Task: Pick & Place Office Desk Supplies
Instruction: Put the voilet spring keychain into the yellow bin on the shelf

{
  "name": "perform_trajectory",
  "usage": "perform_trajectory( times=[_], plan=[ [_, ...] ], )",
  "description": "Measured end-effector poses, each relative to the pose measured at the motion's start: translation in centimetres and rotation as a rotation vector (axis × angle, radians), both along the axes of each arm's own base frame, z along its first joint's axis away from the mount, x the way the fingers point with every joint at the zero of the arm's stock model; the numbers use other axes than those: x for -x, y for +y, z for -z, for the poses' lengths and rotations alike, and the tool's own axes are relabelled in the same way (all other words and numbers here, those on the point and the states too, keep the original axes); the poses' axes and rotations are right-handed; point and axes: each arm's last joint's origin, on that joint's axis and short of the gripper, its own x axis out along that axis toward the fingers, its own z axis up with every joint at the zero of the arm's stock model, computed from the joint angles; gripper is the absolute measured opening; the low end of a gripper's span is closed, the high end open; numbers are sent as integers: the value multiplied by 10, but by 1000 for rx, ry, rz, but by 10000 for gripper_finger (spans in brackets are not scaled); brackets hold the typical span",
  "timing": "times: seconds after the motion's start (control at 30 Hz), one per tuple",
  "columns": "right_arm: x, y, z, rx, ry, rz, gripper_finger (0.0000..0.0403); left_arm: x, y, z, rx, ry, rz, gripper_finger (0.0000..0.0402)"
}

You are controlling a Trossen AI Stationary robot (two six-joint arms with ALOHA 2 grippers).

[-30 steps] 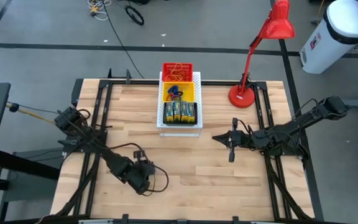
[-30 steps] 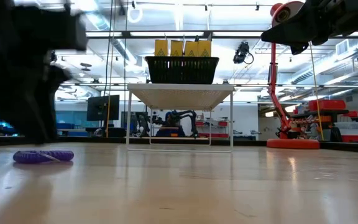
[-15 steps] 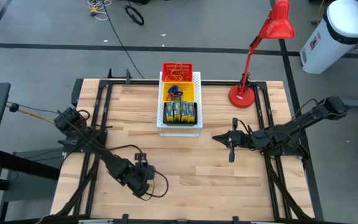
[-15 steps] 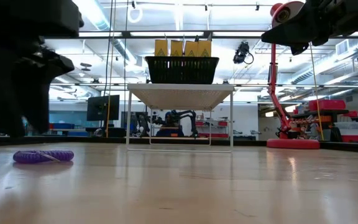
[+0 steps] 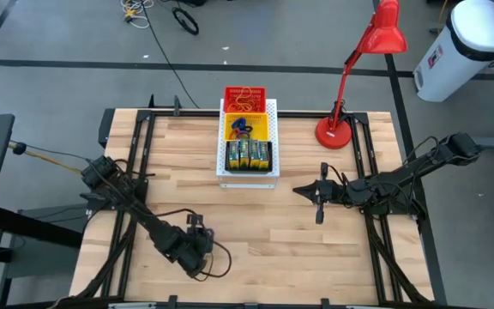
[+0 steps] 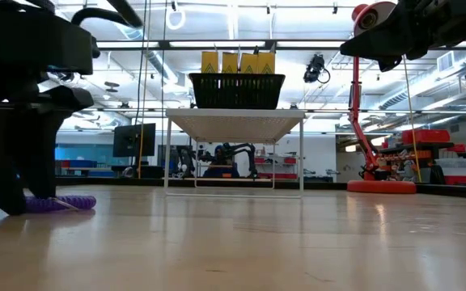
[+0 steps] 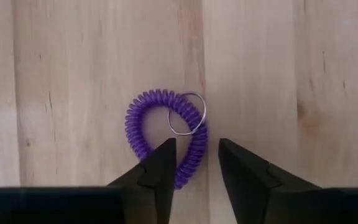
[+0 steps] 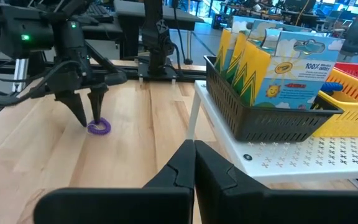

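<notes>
Currently one purple coil loop (image 7: 166,134) lies flat on the worktop (image 5: 316,240) near its front left part, a thin metal ring (image 7: 187,114) attached to it. Left pincer (image 7: 196,163) is down over it, fingers parted and straddling one side of the coil — nothing gripped. Right pincer (image 5: 303,190) hovers at mid-worktop right of the white perforated board (image 5: 271,110), fingers pressed together, empty.

Count on the board: one black basket (image 8: 263,121) holding four crayon boxes (image 5: 247,154) in a row; one yellow tray (image 5: 258,127) behind it with a few small loops, blue among them, number not resolvable; one red tray (image 5: 245,96) furthest back with rubber bands, tangled, not countable.

One red desk lamp (image 5: 363,60) stands at the back right corner.

Surface: pale wood planks, black frame rails along both sides. Room — grey floor with dark tape lines, cables, a white bin (image 5: 466,47) off right; monitors and shelving beyond.
</notes>
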Motion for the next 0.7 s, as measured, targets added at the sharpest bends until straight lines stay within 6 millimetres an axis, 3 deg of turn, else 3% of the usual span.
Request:
perform_trajectory(
  times=[0.33,0.5,0.7],
  plan=[
    [0,0,0,-1,-1,-2,5,16,-1,-7,-78,28,34,12],
    [0,0,0,-1,-1,-5,5,29,5,-42,-126,-83,2,12],
    [0,0,0,-2,0,-9,5,47,29,-98,-166,-276,-41,10]
  ],
)
